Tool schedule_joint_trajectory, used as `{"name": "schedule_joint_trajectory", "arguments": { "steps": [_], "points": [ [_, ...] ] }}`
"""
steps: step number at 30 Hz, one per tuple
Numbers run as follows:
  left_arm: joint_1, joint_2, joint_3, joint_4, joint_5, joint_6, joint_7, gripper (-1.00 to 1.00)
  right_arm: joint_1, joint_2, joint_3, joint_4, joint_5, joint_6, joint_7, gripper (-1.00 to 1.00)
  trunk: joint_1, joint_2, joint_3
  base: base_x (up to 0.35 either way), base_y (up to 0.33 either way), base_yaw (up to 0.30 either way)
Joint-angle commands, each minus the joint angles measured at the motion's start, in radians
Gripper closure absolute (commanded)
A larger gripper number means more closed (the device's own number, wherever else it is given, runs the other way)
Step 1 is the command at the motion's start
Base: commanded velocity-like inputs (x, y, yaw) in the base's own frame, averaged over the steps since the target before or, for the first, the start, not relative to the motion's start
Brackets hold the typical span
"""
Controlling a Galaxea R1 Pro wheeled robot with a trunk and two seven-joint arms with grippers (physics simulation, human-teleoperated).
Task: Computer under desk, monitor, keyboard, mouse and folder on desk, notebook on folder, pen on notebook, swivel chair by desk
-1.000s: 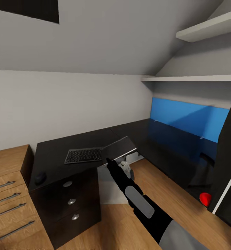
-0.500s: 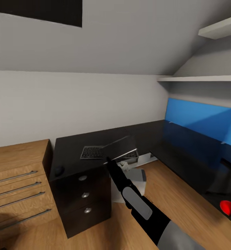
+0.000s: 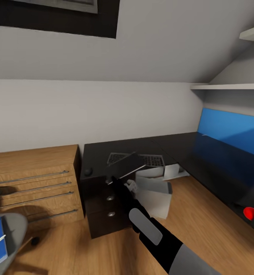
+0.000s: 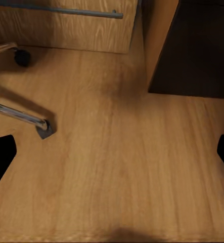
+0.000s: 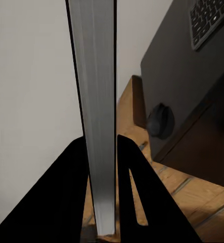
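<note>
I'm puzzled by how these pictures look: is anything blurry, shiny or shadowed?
Head view: the glossy black L-shaped desk mirrors the blue wall panel; soft shadows fall on the light wooden dresser. Right wrist view: the thin black-covered book with grey page edges, clamped in the right gripper, looks stretched by closeness. Left wrist view: the wooden floor is softly blurred.

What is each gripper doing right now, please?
Left gripper: open, holding nothing, over bare floor.
Right gripper: shut on the notebook, gripped by its edge.
</note>
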Motion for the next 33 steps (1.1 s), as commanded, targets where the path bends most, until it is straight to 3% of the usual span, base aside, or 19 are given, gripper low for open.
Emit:
{"name": "schedule_joint_trajectory", "arguments": {
  "steps": [1, 14, 25, 28, 33],
  "points": [
    [0.000, -0.001, 0.006, 0.002, 0.004, 0.001, -0.009, -1.00, -0.001, -0.001, 0.004, -0.001, -0.007, -0.008, -0.003, 1.00, -0.001, -0.001, -0.001, -0.329, -0.130, 0.245],
    [0.000, -0.001, 0.019, 0.018, 0.004, 0.001, -0.009, -1.00, -0.001, -0.005, -0.005, -0.004, -0.014, -0.006, -0.009, 1.00, -0.001, -0.001, -0.001, -0.301, -0.168, 0.056],
    [0.000, -0.001, 0.021, 0.018, 0.004, 0.000, -0.009, -1.00, -0.001, -0.010, -0.009, -0.005, -0.024, 0.074, -0.002, 1.00, -0.001, -0.001, -0.001, -0.018, -0.014, 0.000],
    [0.000, -0.002, 0.021, 0.018, 0.004, 0.000, -0.009, -1.00, -0.001, -0.010, -0.013, -0.005, -0.040, 0.114, 0.000, 1.00, -0.001, -0.001, -0.001, -0.001, -0.001, 0.000],
    [0.000, -0.002, 0.021, 0.018, 0.004, -0.001, -0.009, -1.00, -0.001, -0.015, -0.035, -0.004, -0.113, 0.219, 0.024, 1.00, -0.001, -0.001, -0.001, 0.000, 0.000, 0.000]
  ]
}}
